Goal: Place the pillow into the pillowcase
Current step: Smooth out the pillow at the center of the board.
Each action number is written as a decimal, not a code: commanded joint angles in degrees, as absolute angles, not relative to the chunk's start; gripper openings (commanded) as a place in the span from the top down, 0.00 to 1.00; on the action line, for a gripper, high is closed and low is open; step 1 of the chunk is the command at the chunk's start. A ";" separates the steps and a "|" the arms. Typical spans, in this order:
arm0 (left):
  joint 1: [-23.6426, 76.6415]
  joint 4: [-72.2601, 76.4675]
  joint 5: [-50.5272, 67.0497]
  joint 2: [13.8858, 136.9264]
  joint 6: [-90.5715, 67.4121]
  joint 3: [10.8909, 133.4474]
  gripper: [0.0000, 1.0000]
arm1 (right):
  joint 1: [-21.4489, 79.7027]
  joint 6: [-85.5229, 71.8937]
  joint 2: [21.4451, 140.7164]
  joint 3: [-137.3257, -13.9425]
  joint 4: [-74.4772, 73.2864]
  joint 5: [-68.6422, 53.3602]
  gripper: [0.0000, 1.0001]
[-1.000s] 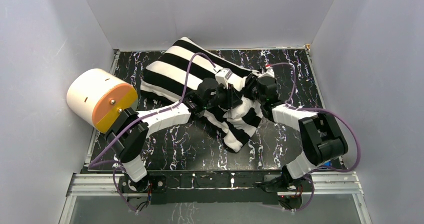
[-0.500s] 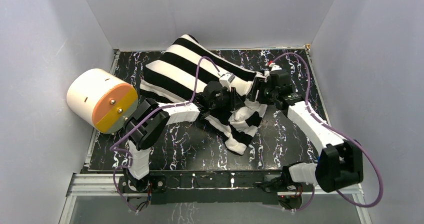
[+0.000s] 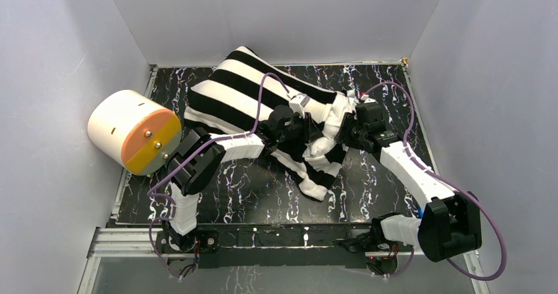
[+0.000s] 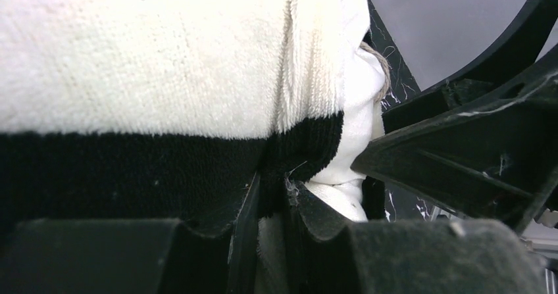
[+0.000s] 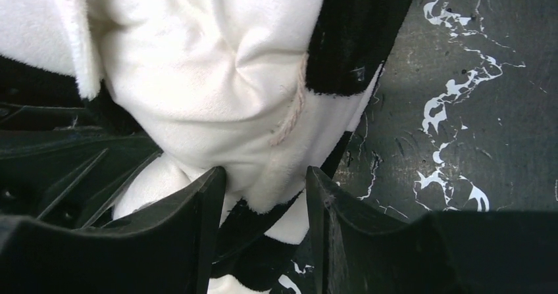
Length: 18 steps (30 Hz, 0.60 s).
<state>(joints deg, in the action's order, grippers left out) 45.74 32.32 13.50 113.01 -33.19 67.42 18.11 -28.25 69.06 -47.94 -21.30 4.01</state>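
The black and white striped pillowcase point(image 3: 247, 87) lies slantwise across the marbled tabletop point(image 3: 388, 87), bulging as if filled. My left gripper point(image 3: 314, 131) is at its bunched lower right end and is shut on a fold of the pillowcase point(image 4: 164, 64) edge, with plush fabric pinched between the jaws of the left gripper point(image 4: 273, 187). My right gripper point(image 3: 342, 135) faces it from the right. In the right wrist view the right gripper point(image 5: 264, 175) stands open around a hanging fold of the pillowcase point(image 5: 217, 77). Smooth white pillow point(image 4: 342, 192) fabric shows inside the opening, and the pillow point(image 5: 141, 187) is otherwise hidden.
A cream cylinder with an orange face point(image 3: 131, 131) sits at the table's left edge beside the left arm. Grey walls close in the back and both sides. Purple cables loop over both arms. Bare marbled tabletop point(image 5: 474, 110) lies right of the right gripper.
The right arm has stretched out, its elbow dropping towards the near right corner, and its gripper has shifted right and come back to the pillowcase end. The left gripper moved slightly right, keeping its hold.
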 commanded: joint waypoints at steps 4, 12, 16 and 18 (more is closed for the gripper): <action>44.39 17.09 3.98 119.54 -28.92 64.37 0.83 | 17.92 -29.81 69.94 -45.81 -16.27 9.57 0.69; 43.73 11.14 -3.01 124.85 -28.10 67.00 0.83 | 17.75 -23.57 63.76 -59.12 -24.99 8.02 1.00; 43.70 11.10 -2.96 127.99 -28.84 67.47 0.83 | 17.73 -22.42 57.61 -55.65 -11.03 -7.16 1.00; 43.69 11.22 -3.01 129.03 -28.98 68.00 0.83 | 17.75 -23.99 56.04 -48.12 1.24 -17.63 1.00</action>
